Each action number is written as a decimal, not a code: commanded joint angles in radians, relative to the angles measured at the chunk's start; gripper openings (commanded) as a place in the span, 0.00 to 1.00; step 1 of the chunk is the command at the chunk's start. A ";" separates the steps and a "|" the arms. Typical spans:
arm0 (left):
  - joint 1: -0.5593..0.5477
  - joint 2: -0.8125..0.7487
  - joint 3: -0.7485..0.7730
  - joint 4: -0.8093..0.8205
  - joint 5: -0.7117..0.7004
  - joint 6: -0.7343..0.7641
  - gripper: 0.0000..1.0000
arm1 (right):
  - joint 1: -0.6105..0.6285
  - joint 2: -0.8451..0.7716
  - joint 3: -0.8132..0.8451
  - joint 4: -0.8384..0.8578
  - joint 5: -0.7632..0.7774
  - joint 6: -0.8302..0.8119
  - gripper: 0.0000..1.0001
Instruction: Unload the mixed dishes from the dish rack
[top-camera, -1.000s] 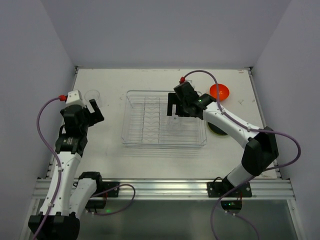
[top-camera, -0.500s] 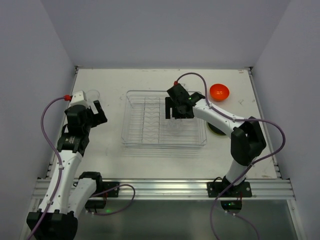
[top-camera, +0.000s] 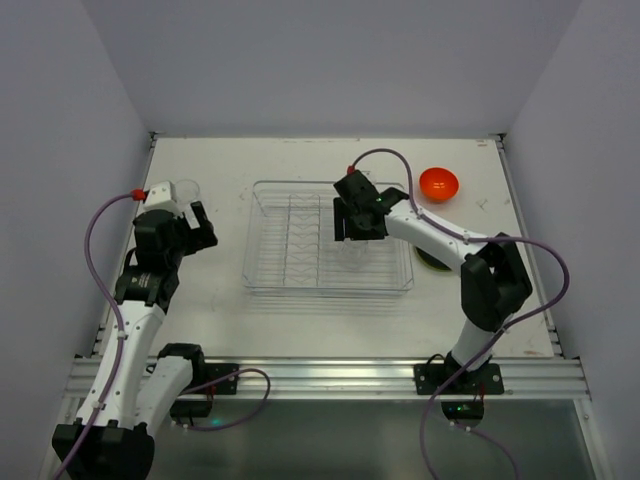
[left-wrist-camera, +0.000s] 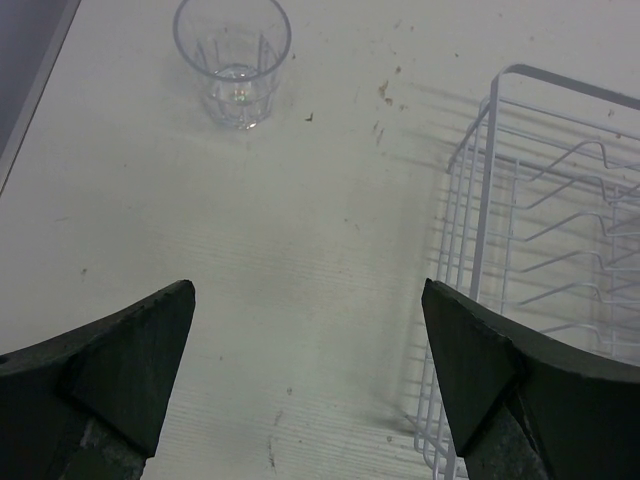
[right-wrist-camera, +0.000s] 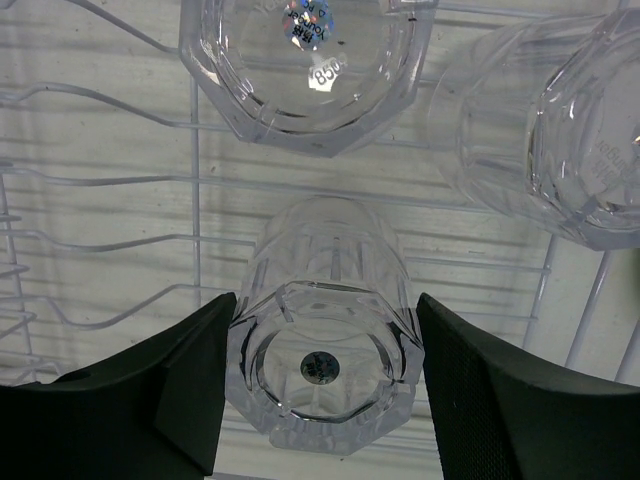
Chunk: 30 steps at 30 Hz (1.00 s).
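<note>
The dish rack (top-camera: 265, 270) lies mid-table and holds three clear tumblers. My right gripper (top-camera: 352, 228) is down inside its right half. In the right wrist view my right gripper (right-wrist-camera: 322, 385) is shut on an upside-down tumbler (right-wrist-camera: 322, 370) that stands on the rack wires, with a finger pressed to each side. A second upside-down tumbler (right-wrist-camera: 305, 60) and a third are just beyond it. My left gripper (top-camera: 200, 228) is open and empty, just short of a fourth tumbler (top-camera: 185, 190) upright on the table. That tumbler (left-wrist-camera: 232, 60) also shows in the left wrist view, with my left gripper (left-wrist-camera: 308, 380) below it.
The orange-red bowl (top-camera: 438, 183) sits on the table at the far right. A yellow-green plate with a dark one (top-camera: 432, 262) lies right of the rack, partly under my right arm. The rack's left corner (left-wrist-camera: 480, 230) is close to my left gripper's right finger.
My right gripper has moved down over the rack and closed round the tumbler. My left gripper has shifted slightly near the tumbler on the table.
</note>
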 joint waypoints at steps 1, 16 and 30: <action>-0.007 -0.011 -0.004 0.045 0.050 0.021 1.00 | 0.004 -0.110 -0.027 0.020 0.032 -0.001 0.34; -0.080 0.022 -0.048 0.429 0.846 -0.276 1.00 | -0.001 -0.725 -0.300 0.282 -0.234 -0.130 0.25; -0.504 0.126 -0.112 1.254 0.931 -0.744 1.00 | -0.009 -1.081 -0.444 0.584 -0.536 -0.114 0.25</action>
